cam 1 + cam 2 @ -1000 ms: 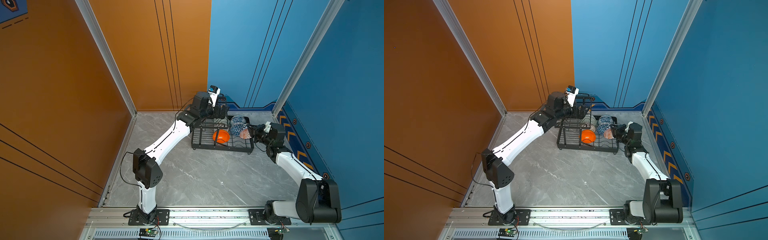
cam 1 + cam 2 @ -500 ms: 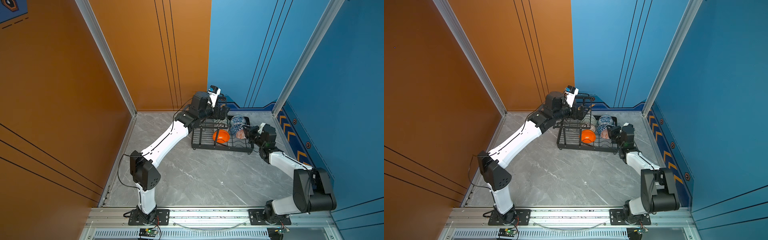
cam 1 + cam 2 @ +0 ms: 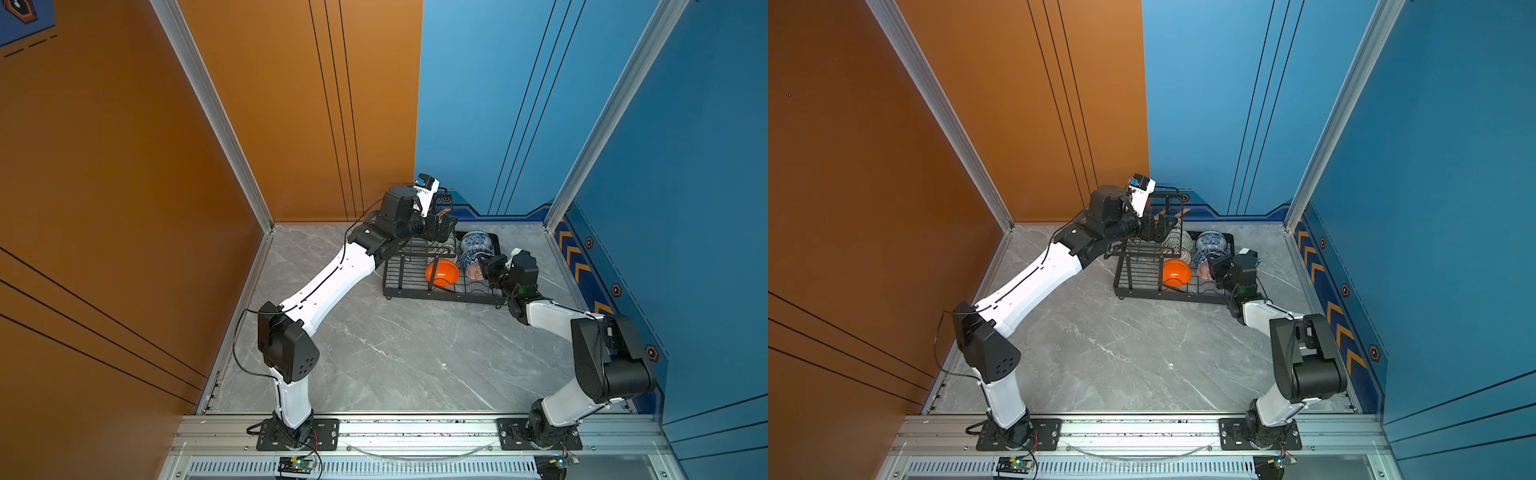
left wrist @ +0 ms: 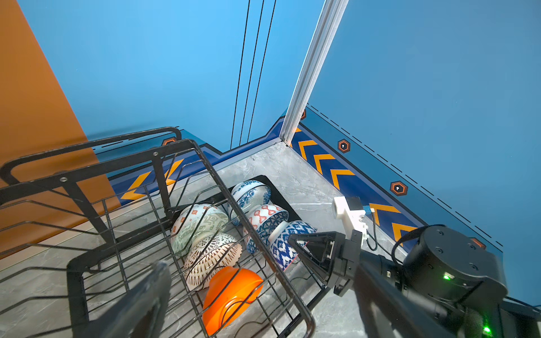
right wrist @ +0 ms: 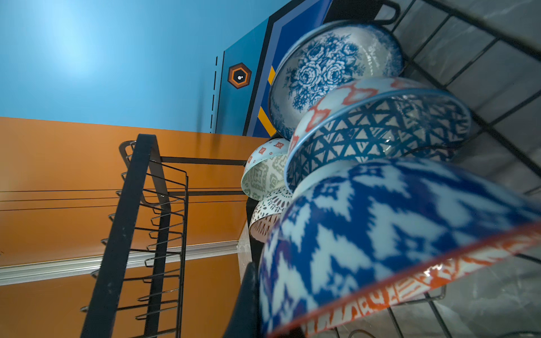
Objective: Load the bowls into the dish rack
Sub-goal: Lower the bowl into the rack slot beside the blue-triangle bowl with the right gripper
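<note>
The black wire dish rack (image 3: pixel 399 286) stands at the back right of the floor, and several bowls stand on edge in its base. These include the orange bowl (image 4: pixel 231 295), the dark-lattice bowl (image 4: pixel 213 257), the pale-green bowl (image 4: pixel 202 228), the blue-floral bowl (image 5: pixel 328 67) and the blue triangle bowl (image 5: pixel 380 128). My right gripper (image 3: pixel 484 266) is shut on the rim of the orange-red geometric bowl (image 5: pixel 380 228), which is blue and white outside and sits at the rack's right end. My left gripper (image 3: pixel 446 226) hangs open and empty over the rack's raised upper tier (image 4: pixel 205 164).
The rack sits close to the blue back wall and the right wall with its chevron skirting (image 3: pixel 582 266). An aluminium corner post (image 3: pixel 552 216) rises behind it. Grey marble floor (image 3: pixel 395 353) stretches between the rack and the arm bases.
My right gripper has moved left with the orange-red geometric bowl, in among the bowls at the rack's right end, and its arm has folded. The left arm has barely shifted.
</note>
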Robot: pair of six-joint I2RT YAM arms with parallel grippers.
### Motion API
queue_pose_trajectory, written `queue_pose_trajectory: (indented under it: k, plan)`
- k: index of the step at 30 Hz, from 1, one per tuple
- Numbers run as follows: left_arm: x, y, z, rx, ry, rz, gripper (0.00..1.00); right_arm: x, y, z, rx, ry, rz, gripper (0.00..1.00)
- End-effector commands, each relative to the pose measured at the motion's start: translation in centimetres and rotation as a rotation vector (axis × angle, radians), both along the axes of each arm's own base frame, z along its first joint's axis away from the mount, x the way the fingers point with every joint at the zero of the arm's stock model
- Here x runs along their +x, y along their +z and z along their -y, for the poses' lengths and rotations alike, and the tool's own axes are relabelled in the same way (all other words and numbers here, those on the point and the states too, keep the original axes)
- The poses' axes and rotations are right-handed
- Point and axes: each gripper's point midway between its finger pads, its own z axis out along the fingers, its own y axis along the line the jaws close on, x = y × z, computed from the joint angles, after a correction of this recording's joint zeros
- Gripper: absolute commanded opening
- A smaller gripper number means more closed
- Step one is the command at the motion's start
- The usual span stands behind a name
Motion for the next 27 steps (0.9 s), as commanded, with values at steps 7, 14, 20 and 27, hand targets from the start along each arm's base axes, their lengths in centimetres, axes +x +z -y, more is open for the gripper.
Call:
queue_pose_trajectory:
  k: [7, 14, 20, 27]
  plan:
    - [-0.8, 2.1, -1.1, -0.033, -0.018, 0.029, 0.98, 1.4, 1.5, -0.5, -0.052, -0.008, 0.104, 0.0]
    - [-0.9, 1.6, -0.7, -0.02, -0.036, 0.019, 0.98, 1.9, 1.1, -0.9, -0.057, 0.011, 0.116, 0.0]
    - [-1.1, 1.4, 0.0, -0.01, -0.058, 0.008, 0.98, 2.4, 0.8, -1.1, -0.073, 0.017, 0.116, 0.0]
    - [-1.0, 1.4, 0.2, -0.002, -0.064, 0.01, 0.98, 2.4, -0.1, -0.9, -0.092, 0.02, 0.097, 0.0]
